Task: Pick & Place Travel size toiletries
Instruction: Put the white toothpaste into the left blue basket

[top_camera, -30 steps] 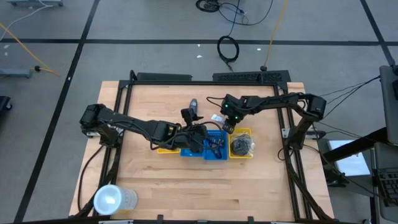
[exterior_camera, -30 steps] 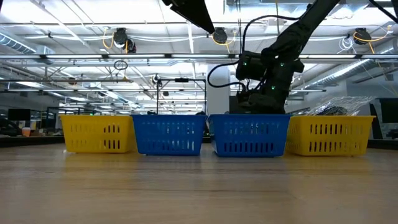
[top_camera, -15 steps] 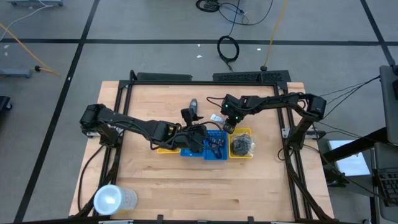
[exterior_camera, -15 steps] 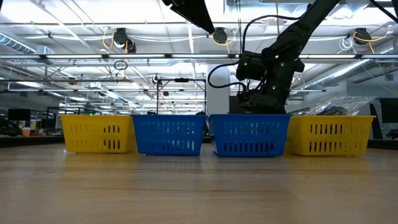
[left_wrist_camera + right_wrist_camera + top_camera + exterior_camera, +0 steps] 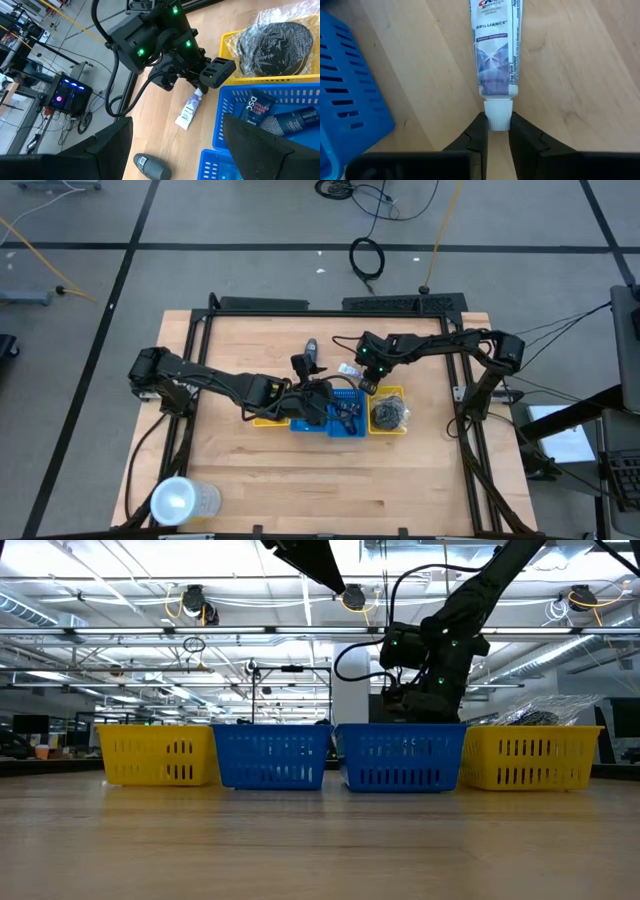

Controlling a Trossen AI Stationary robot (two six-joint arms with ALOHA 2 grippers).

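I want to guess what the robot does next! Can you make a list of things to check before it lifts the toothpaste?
1. Right gripper fingers on the white cap of the white toothpaste tube: ok, both touch it.
2. Tube lying flat on the wooden table: ok.
3. Grip firm enough to lift: cannot tell.
4. Room in the blue slotted plastic tray: ok, dark bottles fill only part.
5. Left gripper out of the way: ok, open, hanging over the trays, apart from the tube.
6. Dark mesh puff settled in the yellow slotted tray: ok.
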